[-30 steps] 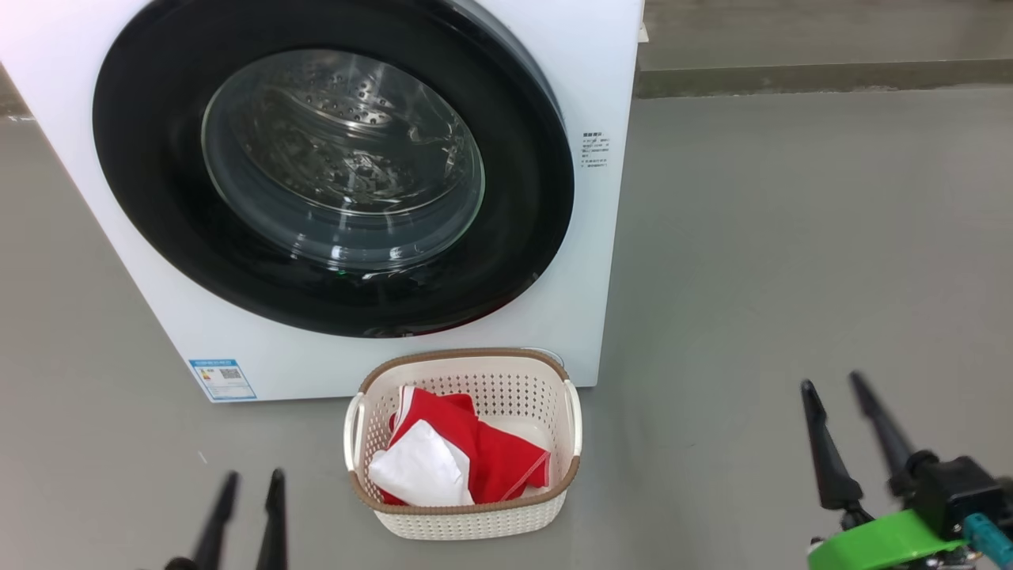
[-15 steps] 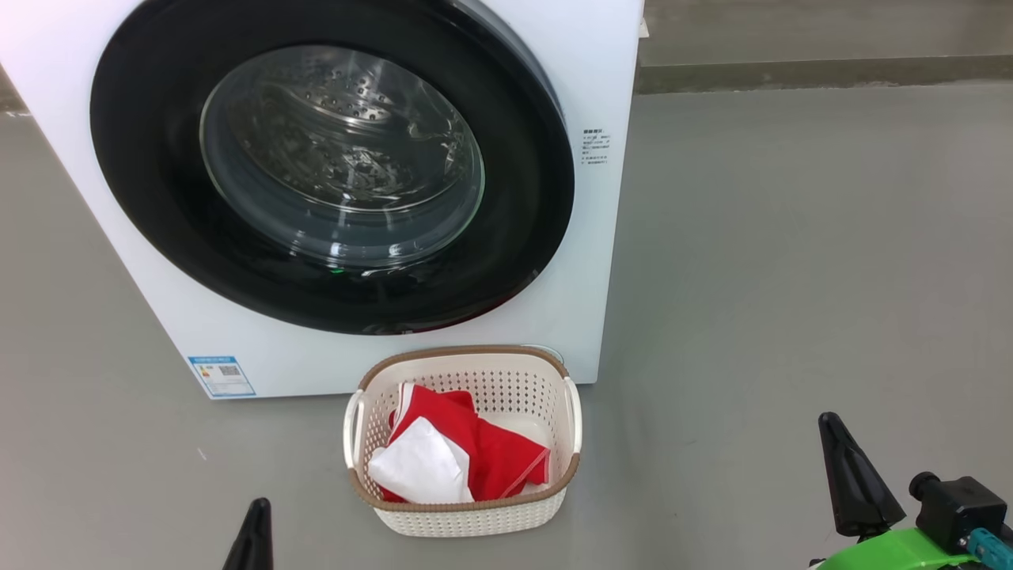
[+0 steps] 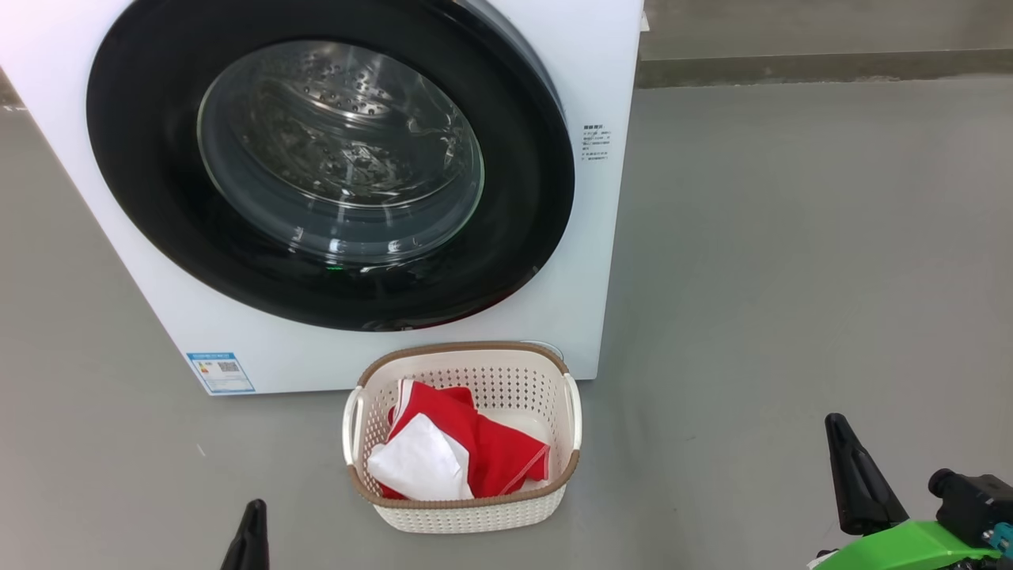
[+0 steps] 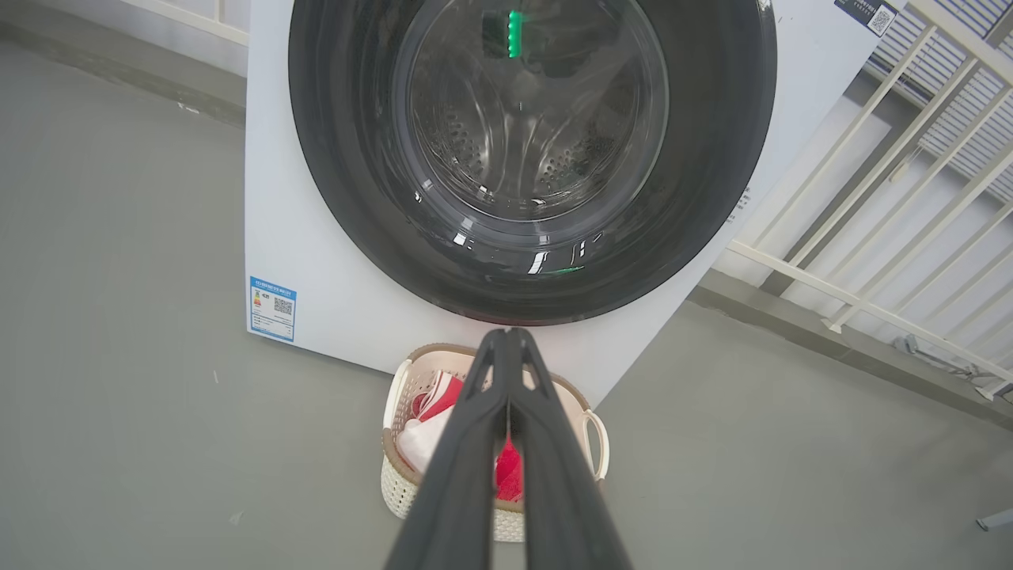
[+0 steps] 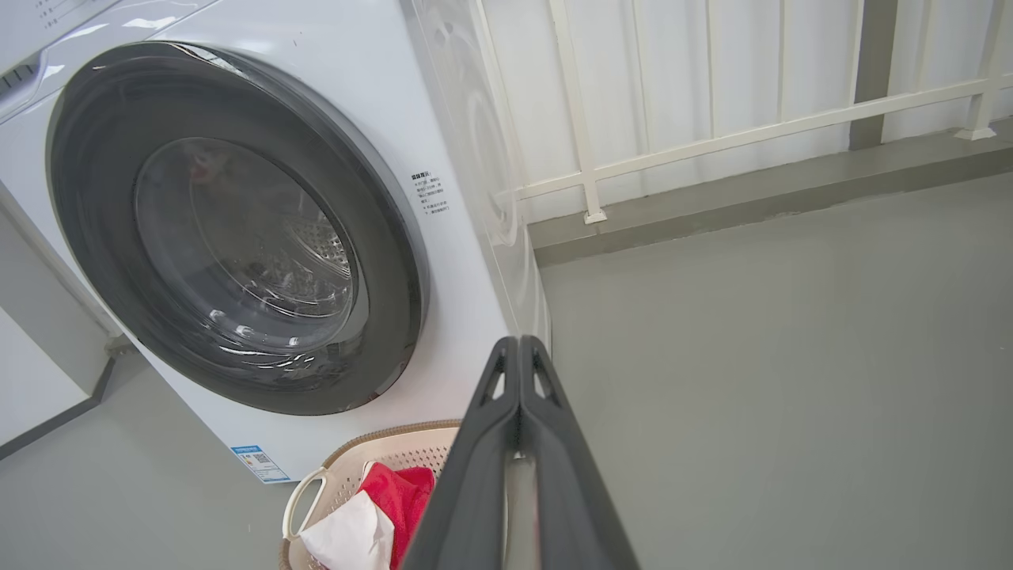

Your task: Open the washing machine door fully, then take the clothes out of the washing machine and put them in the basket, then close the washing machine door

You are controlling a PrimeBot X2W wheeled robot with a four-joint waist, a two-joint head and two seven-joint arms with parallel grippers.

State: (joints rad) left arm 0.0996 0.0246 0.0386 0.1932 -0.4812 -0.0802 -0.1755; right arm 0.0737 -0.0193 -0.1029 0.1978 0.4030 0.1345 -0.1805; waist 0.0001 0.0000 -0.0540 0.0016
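The left gripper (image 4: 506,336) and right gripper (image 5: 518,342) are pulling back, fingers newly together and empty; with clothes (image 3: 467,451) lying in the basket (image 3: 463,514) and the door (image 3: 332,158) shut, the task is looking done.

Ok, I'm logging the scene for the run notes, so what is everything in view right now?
washing machine: one, white, on the floor
door: one, glossy black with a clear window, shut on the machine's front
label: one, blue, machine's lower left corner
basket: one, cream with brown rim, on the floor before the machine
clothes: one heap, red and white, in the basket
railing: one, white, along the wall past the machine
floor: grey, all round
left fingers: two, dark, pressed together, holding nothing
right fingers: two, dark, pressed together, holding nothing
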